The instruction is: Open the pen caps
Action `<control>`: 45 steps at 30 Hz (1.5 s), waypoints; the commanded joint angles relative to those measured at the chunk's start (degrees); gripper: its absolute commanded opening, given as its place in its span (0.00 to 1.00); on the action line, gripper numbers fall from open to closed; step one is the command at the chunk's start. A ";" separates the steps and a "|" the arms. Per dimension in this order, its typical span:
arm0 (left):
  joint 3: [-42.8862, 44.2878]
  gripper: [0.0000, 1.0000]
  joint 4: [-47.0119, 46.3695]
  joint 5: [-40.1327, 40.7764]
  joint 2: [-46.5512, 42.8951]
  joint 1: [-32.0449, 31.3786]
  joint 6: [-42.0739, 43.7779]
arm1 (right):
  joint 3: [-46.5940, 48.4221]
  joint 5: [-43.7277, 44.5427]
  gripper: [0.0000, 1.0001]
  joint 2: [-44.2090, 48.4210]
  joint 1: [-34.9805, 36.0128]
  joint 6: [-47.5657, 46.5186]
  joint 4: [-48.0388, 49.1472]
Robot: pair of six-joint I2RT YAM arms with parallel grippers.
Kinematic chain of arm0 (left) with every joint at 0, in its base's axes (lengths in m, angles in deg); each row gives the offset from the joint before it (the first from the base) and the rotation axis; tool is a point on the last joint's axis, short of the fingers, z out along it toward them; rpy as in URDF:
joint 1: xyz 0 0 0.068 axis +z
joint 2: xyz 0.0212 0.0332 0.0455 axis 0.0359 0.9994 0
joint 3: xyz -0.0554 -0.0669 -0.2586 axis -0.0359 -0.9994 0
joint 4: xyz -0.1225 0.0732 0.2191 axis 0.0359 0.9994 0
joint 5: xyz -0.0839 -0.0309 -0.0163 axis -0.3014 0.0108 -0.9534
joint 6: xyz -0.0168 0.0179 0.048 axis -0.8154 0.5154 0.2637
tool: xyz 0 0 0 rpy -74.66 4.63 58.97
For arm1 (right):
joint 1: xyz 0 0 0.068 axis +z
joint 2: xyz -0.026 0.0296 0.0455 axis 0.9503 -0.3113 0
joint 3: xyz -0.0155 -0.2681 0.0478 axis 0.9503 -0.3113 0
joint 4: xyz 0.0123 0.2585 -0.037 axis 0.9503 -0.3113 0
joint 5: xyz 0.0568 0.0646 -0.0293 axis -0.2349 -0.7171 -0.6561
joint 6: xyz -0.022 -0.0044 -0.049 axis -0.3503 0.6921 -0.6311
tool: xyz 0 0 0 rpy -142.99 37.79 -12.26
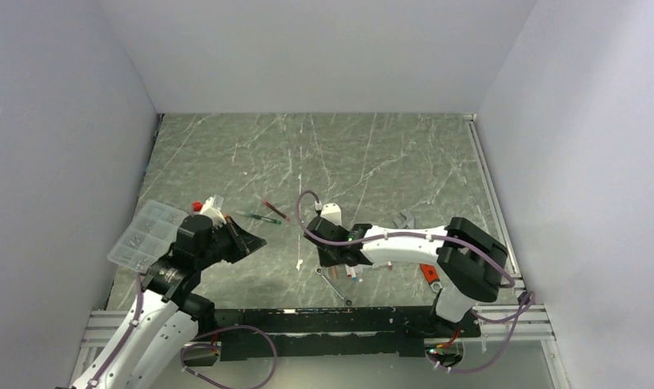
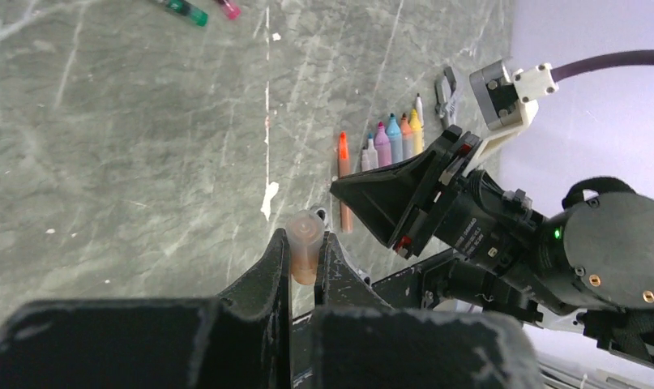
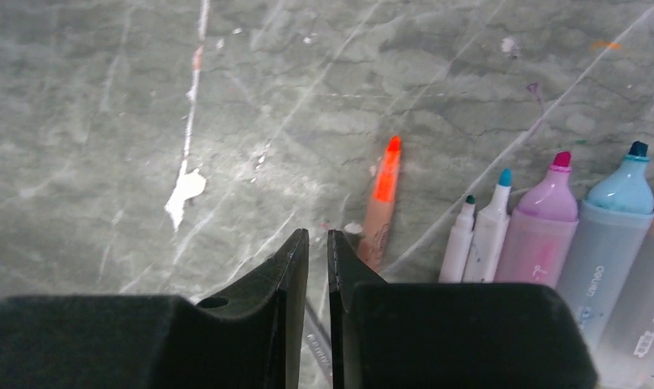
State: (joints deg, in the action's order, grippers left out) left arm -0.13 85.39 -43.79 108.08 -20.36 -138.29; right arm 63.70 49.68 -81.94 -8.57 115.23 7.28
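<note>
At the left edge of the table [image 1: 372, 154] sits a clear plastic box [image 1: 145, 233], with a red cap [image 1: 198, 206] lying just beyond its right side. Next to these, the left gripper [image 2: 305, 258] hangs above the table. Its jaws pinch a peach pen cap [image 2: 304, 235]. The cap's long axis runs along the fingers, and its round end pokes out past the tips.

Toward the middle of the table lie a green pen [image 1: 265, 217] and a red pen [image 1: 273, 208], well apart from the rest. Both slant from far left to near right. They are too small to tell whether they wear caps.

Right of the middle, close to the near edge, the right gripper [image 3: 318, 243] hovers low. Its jaws are almost pressed together, with only a slit between them and nothing in it. Just to its right lies an orange marker [image 3: 384, 194]. After it comes a row of two thin white markers [image 3: 476, 231], a pink highlighter [image 3: 542, 223] and a blue highlighter [image 3: 615, 219]. All have bare tips pointing at the far edge, with long axes running near to far.

A silver wrench [image 1: 333, 284] and a red-handled tool [image 1: 428, 273] lie by the near edge.

The step in hand looks like disposing of a cap already pulled off. The next move likely calls for lowering the left gripper, spreading its jaws to release the cap, and then turning to the two pens at the middle.
</note>
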 commanded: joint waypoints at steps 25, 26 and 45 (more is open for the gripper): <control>-2.01 0.11 11.18 25.11 1.43 0.09 -9.17 | -4.28 -4.07 0.44 11.97 -4.22 -10.18 14.44; -2.03 0.14 10.99 26.50 2.44 0.09 -9.54 | -2.90 -4.11 0.45 11.11 -4.22 -10.99 14.09; 2.24 0.49 6.93 28.70 14.95 0.15 -5.95 | 21.35 -8.05 0.49 -13.89 -8.15 -23.54 14.83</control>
State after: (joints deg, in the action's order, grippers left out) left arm -1.79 91.51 -14.30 126.55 -20.36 -145.85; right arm 78.86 43.41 -92.30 -15.13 96.37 19.84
